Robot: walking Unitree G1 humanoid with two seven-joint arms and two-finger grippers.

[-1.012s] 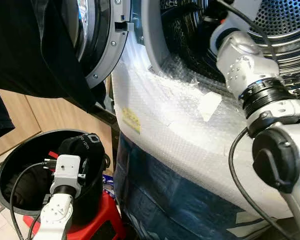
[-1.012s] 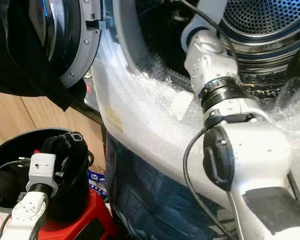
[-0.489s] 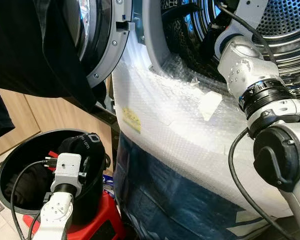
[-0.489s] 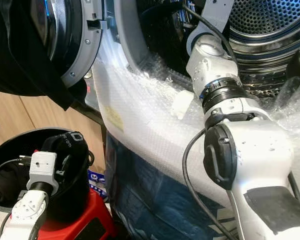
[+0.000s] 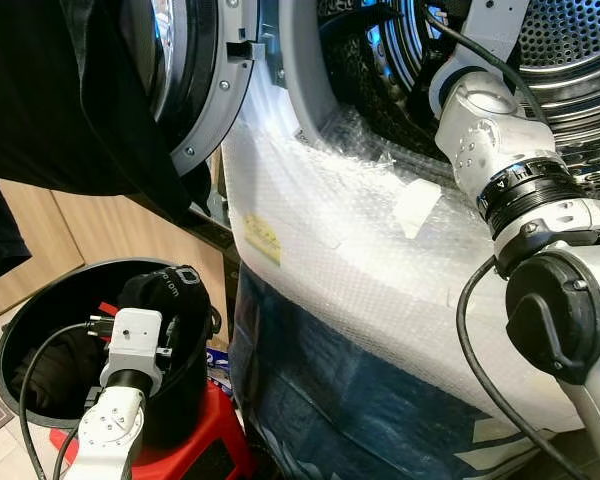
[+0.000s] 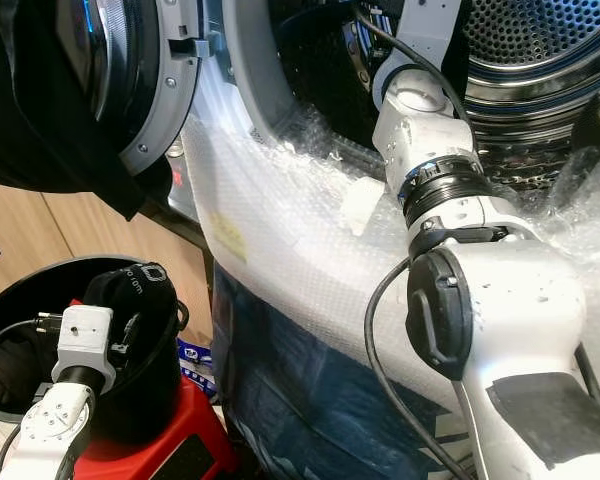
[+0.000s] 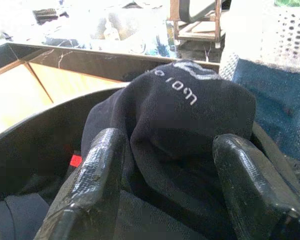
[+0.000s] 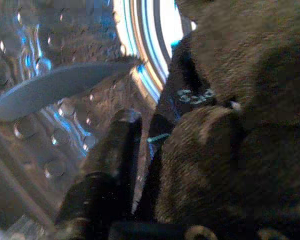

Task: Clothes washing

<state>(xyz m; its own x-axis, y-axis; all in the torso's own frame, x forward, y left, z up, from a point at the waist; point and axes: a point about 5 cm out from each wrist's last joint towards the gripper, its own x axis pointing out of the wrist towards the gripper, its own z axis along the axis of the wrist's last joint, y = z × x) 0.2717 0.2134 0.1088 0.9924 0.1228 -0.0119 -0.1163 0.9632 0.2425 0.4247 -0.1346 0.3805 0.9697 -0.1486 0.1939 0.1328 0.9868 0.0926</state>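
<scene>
Black bucket (image 5: pixel 20 310) holds dark clothes (image 7: pixel 190 130); the left pincer (image 7: pixel 170 165) straddles them, spread. Inside the drum (image 8: pixel 50 90), the right pincer (image 8: pixel 140 165) meets brown fabric (image 8: pixel 240 125); grip unclear.

The left arm (image 5: pixel 110 435) hung low, its left gripper (image 7: pixel 165 165) spread wide with both black fingers (image 7: pixel 92 175) apart. The right arm (image 5: pixel 500 160) reached up and forward, its right gripper (image 8: pixel 155 170) blurred
</scene>
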